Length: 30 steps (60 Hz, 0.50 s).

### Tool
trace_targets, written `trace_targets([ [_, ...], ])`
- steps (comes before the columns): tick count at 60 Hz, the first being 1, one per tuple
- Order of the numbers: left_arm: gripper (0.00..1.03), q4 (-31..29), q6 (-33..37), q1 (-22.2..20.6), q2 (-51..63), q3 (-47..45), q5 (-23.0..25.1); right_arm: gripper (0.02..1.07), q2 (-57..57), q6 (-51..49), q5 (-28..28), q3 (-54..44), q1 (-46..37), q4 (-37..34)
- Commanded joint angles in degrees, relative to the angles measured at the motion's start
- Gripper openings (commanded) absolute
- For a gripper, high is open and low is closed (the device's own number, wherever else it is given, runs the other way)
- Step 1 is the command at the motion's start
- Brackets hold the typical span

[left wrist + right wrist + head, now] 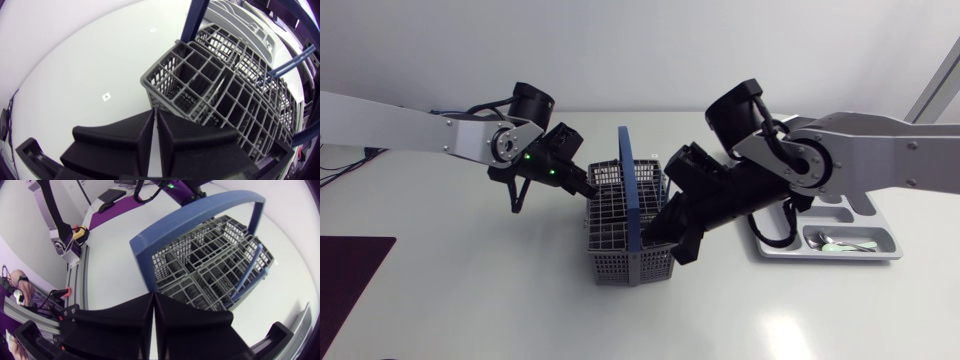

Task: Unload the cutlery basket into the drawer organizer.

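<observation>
Two-handedly flanking the cutlery basket (620, 262) mid-table near the drawer organizer (868, 208), holding left gripper (155, 114) and right gripper (152, 297) at its rim, jaws pressed together on nothing, judging any cutlery inside, perhaps hidden, as thin, slippery metal best pinched at its upper end.

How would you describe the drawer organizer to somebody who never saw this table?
On the white table, look on the right arm's side. Partly under that arm lies the drawer organizer, a flat light grey tray with long compartments. Unlike the tall mesh cutlery basket in the middle, it has no blue handle.
</observation>
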Motion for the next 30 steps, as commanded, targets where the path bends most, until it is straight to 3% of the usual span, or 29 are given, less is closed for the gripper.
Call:
trace_targets([
  [1, 0.09, 0.54, -0.43, -0.66, 2.77, 3.49, -0.46, 0.07, -1.47, 1.74, 0.42, -0.54, 0.80, -0.37],
  [7, 0.09, 0.10, -0.43, -0.13, 2.94, 4.20, -0.46, 0.09, -4.90, 1.74, 1.30, -0.89, -0.52, -0.28],
  [14, 0.10, 0.02, -0.25, 0.83, -1.63, 0.94, -0.38, 0.43, -10.87, -0.63, 1.92, -3.62, -5.18, 0.51],
  [21, 0.10, 0.02, 0.36, 1.19, -7.96, -3.45, 1.21, 0.65, -14.21, -4.59, 2.79, -7.05, -9.49, 2.71],
  [30, 0.10, -0.42, 1.16, 0.31, -17.80, -9.60, 2.17, 0.71, -12.54, -8.54, 2.79, -10.91, -13.71, 8.69],
])
